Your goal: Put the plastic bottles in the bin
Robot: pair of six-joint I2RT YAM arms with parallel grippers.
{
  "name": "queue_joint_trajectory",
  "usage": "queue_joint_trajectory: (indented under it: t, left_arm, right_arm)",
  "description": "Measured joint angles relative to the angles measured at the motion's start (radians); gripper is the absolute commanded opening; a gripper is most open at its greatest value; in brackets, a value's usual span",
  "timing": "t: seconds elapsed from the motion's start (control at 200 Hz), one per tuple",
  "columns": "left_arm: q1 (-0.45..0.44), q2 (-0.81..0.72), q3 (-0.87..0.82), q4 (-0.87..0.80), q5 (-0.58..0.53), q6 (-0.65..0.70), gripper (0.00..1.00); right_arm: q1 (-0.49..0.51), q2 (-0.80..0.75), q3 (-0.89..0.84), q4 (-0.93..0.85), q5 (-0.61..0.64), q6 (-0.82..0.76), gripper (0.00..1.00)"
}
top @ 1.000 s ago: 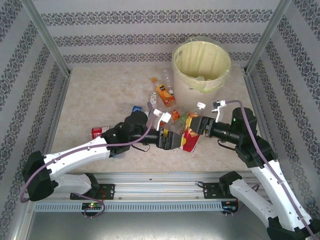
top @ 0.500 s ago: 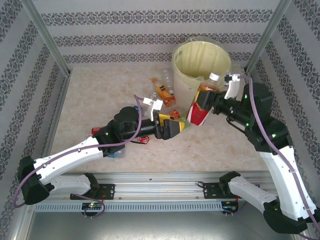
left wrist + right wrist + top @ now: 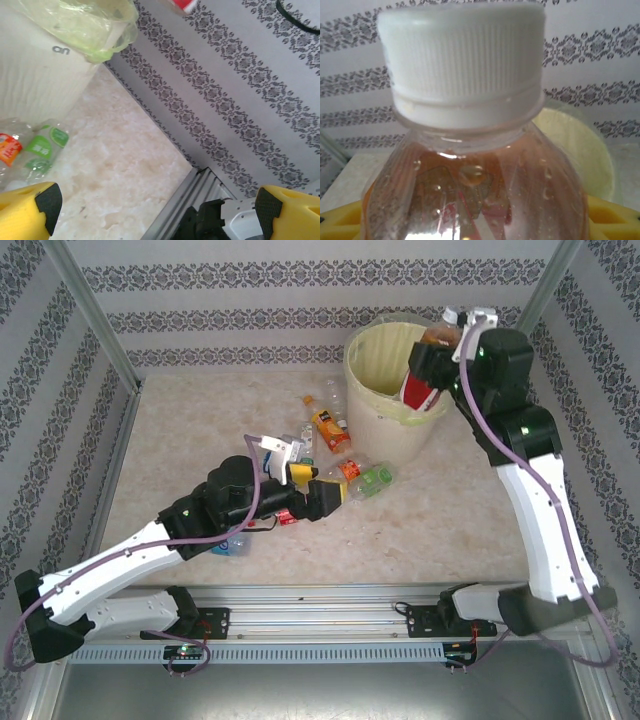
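Seen from above, a round cream bin (image 3: 385, 435) lined with a pale yellow bag (image 3: 400, 412) stands at the upper right of a marbled table (image 3: 200, 430). The right gripper (image 3: 428, 365) is raised over the bin's opening, towards its right side. Its claw pinches a red-labelled bottle (image 3: 415, 390) around the body. The bottle is tilted, base down above the front right rim and neck up to the upper right. The right wrist view looks straight at the bottle's white cap (image 3: 465, 65). Amber drink lies below the cap, yellow fingers (image 3: 615, 216) sit at the lower corners, and the bin shows behind at right.

Loose bottles (image 3: 345, 472) lie in a cluster at the centre of the table, just left of the bin. Among them are an orange-labelled bottle (image 3: 328, 428) and a green-labelled bottle (image 3: 375, 478). The left gripper (image 3: 320, 498) hovers beside this cluster, its claw spread wide and holding nothing. In the left wrist view its yellow pads (image 3: 30, 212) sit in the bottom corners, with the green-labelled bottle at the left edge.

Several things could go wrong from here:
- The held bottle sits near the rim rather than over the middle. Released at this tilt, it could strike the rim or snag the bag and fall back onto the table.
- The drink inside adds weight, so the bottle might slip in the claw.
- The right arm is close to the rim and could knock the bin.
- The open left claw could nudge the round bottles and send them rolling away.
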Motion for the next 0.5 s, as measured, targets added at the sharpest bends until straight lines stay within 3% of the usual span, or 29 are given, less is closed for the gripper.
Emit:
queue_joint_trajectory:
  t: [0.5]
  left_arm:
    - [0.0, -0.079, 0.0, -0.166, -0.092, 0.049, 1.0]
  right_arm:
    - [-0.079, 0.486, 0.496, -0.179, -0.013, -0.039, 0.61]
